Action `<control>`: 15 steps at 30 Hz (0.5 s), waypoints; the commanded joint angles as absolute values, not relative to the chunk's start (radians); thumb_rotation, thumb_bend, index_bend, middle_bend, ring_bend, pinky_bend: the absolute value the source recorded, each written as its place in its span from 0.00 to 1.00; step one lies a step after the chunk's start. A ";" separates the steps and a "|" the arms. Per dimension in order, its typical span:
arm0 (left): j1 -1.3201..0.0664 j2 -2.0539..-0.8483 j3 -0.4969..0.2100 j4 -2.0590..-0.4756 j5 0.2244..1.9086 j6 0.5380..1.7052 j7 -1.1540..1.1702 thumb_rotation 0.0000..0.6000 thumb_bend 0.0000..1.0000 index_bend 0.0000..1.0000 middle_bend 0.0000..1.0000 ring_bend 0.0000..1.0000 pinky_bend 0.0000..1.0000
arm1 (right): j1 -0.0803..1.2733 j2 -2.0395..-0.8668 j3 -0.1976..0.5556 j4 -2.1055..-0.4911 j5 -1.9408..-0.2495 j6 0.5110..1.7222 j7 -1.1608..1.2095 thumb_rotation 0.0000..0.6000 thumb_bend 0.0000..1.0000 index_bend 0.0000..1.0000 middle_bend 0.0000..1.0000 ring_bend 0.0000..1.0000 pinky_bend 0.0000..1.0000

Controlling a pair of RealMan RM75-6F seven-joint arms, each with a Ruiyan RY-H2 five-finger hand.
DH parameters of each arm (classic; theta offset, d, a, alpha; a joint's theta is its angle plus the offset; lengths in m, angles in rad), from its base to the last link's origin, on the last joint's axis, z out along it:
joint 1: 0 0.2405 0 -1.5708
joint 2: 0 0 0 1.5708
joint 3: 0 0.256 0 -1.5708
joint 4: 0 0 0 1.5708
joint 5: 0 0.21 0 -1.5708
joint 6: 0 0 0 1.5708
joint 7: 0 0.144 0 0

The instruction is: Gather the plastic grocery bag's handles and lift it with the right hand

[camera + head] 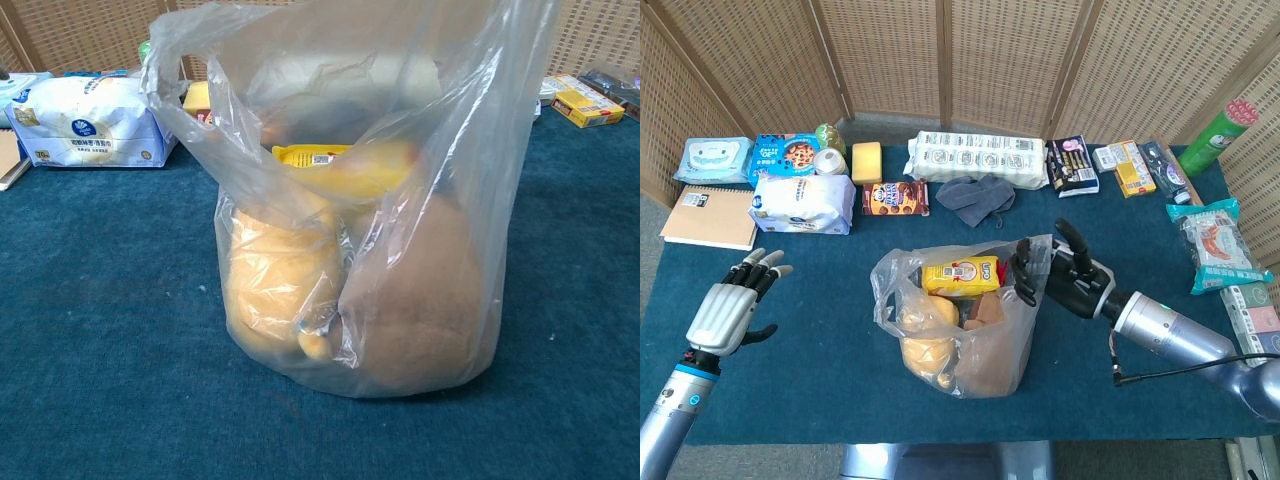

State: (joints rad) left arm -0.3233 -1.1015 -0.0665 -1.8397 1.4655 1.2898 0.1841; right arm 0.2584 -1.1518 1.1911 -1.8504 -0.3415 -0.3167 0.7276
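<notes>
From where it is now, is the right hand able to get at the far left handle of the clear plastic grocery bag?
Probably yes. The right hand grips the clear plastic grocery bag at its right edge, and the left handle stands open across the mouth with nothing over it.

Blue-carpeted table (820, 300) with groceries along its far edge and a filled bag in the middle.

The plastic grocery bag (955, 320) stands on the cloth just left of the right hand (1065, 275). Beyond that hand lie a grey cloth (975, 195), a long white multipack (980, 157), a dark snack packet (1072, 165) and a yellow box (1130, 168); further right sit a teal packet (1215, 243) and a green tube (1212, 138). Beyond the left hand (730, 312) lie a notebook (710, 217), a white tissue pack (800, 203), wet wipes (713, 158), a cookie box (895, 198) and a yellow sponge (867, 161).
</notes>
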 commanded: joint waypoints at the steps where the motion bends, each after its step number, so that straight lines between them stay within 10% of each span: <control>1: -0.333 -1.111 -0.076 -1.823 1.516 1.319 0.189 1.00 0.07 0.19 0.11 0.06 0.21 | 0.221 -1.164 1.215 -1.875 -0.343 -0.296 0.701 0.36 0.17 0.58 0.64 0.67 0.66; 15: -0.445 -1.163 -0.130 -1.713 1.756 1.385 0.066 1.00 0.08 0.19 0.12 0.07 0.23 | 0.169 -1.192 1.255 -1.872 -0.322 -0.350 0.655 0.36 0.17 0.50 0.55 0.56 0.52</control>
State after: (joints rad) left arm -0.4322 -1.1548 -0.1206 -1.7240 1.7449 1.3784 0.0782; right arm 0.1705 -1.1906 1.2534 -1.8731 -0.3231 -0.3481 0.6567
